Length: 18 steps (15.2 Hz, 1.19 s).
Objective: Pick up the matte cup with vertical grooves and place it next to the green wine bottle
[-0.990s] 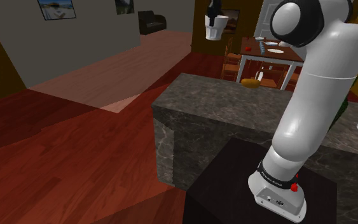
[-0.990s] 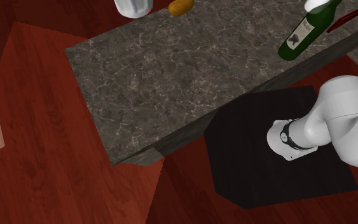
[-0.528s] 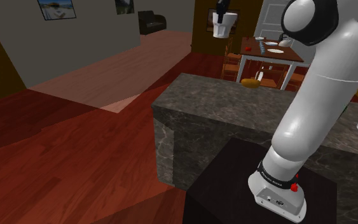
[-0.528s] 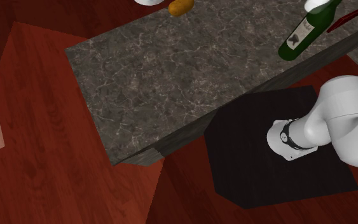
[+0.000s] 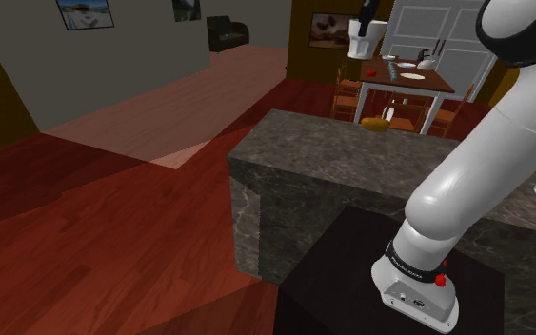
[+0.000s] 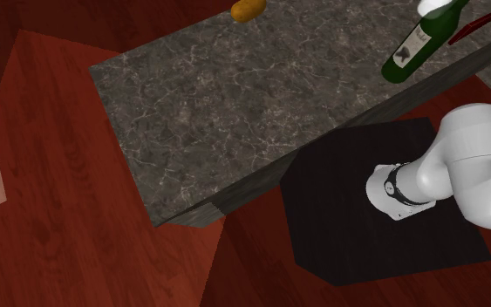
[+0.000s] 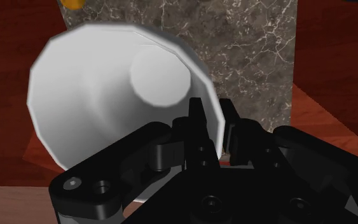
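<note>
Since the fingers [image 7: 198, 124] are clamped on one spot of the cup [image 7: 101, 95] wall only, one inside the rim and one outside, the grip is off-centre. My worry is the cup pivoting or slipping out on a fast swing or a hard stop. It's high over the counter [image 5: 351, 162], so a slip means a real drop. Second risk is the set-down: the bottle [image 6: 416, 41] is tall and narrow and sits near the counter edge by the stand [image 6: 357, 201], so coming in low or sideways could tip it. The orange lump [image 6: 248, 9] at the far end looks out of the way. Cup now: hanging off the fingers, body off to one side of them, mouth open toward the wrist camera, clear of the counter below. The bottle looks well apart from the fingers.
</note>
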Each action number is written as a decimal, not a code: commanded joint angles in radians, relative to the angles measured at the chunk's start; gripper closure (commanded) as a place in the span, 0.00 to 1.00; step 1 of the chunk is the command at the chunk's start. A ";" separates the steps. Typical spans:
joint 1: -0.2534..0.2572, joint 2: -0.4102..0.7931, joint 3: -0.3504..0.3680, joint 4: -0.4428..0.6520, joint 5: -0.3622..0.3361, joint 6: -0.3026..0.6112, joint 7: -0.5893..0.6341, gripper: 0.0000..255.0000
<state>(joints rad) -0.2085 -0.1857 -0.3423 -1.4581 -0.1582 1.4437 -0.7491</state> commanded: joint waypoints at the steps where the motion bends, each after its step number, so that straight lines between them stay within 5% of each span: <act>1: -0.013 -0.063 -0.013 -0.064 -0.019 0.009 -0.028 1.00; 18: -0.127 -0.330 -0.204 -0.222 -0.149 -0.022 -0.340 1.00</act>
<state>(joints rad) -0.3344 -0.5227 -0.5260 -1.6945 -0.3050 1.4240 -1.0636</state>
